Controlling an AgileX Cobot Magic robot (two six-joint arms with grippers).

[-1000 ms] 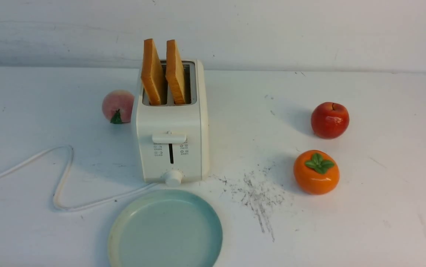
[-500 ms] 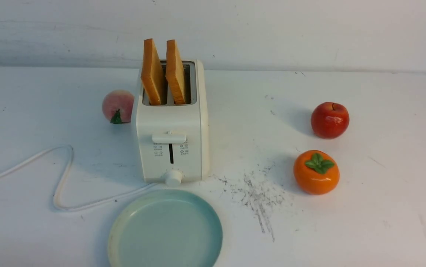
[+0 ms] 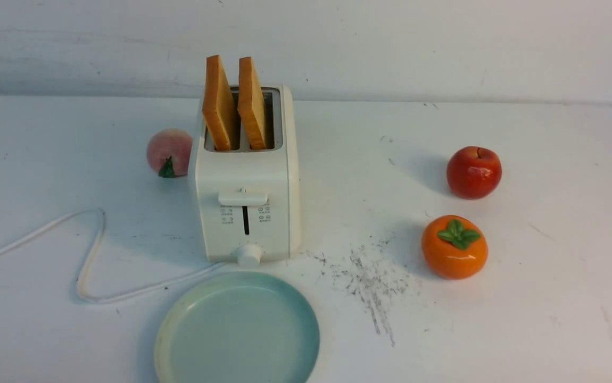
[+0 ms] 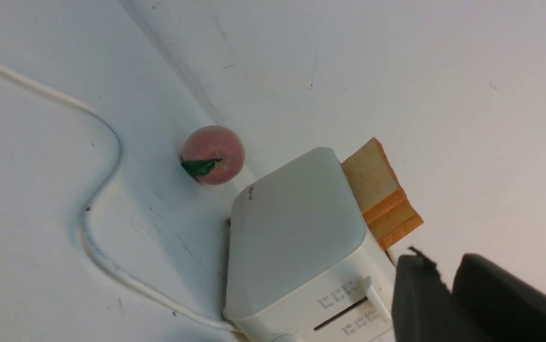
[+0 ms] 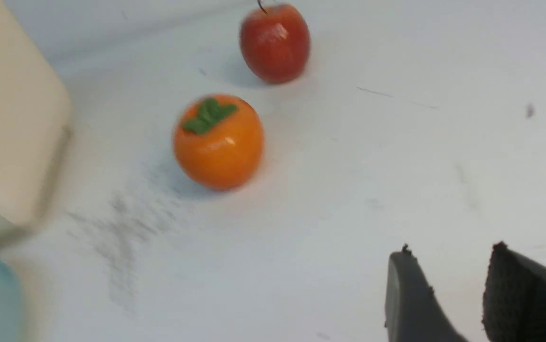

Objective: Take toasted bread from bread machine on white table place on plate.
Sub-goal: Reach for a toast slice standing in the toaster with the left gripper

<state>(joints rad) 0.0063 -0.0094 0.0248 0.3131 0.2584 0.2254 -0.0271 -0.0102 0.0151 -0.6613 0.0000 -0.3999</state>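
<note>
Two slices of toasted bread (image 3: 217,103) (image 3: 251,103) stand upright in the slots of the cream-white bread machine (image 3: 245,213) on the white table (image 3: 524,319). The pale blue-green plate (image 3: 237,330) lies bare just in front of it. Neither gripper shows in the front view. In the left wrist view my left gripper (image 4: 441,259) hovers beside the bread machine (image 4: 296,232), apart from the toasted bread (image 4: 375,183), its fingers nearly together with nothing between. My right gripper (image 5: 451,249) stands open and empty over bare table.
A peach (image 3: 169,151) sits left of the bread machine, and its white cord (image 3: 90,255) loops across the table's left side. A red apple (image 3: 473,172) and an orange persimmon (image 3: 454,246) rest at the right. Grey scuffs mark the middle.
Half a second ago a dark piece of the left arm showed in the front view's lower left corner; it is out of that view now. Bread, bread machine and plate have not moved.
</note>
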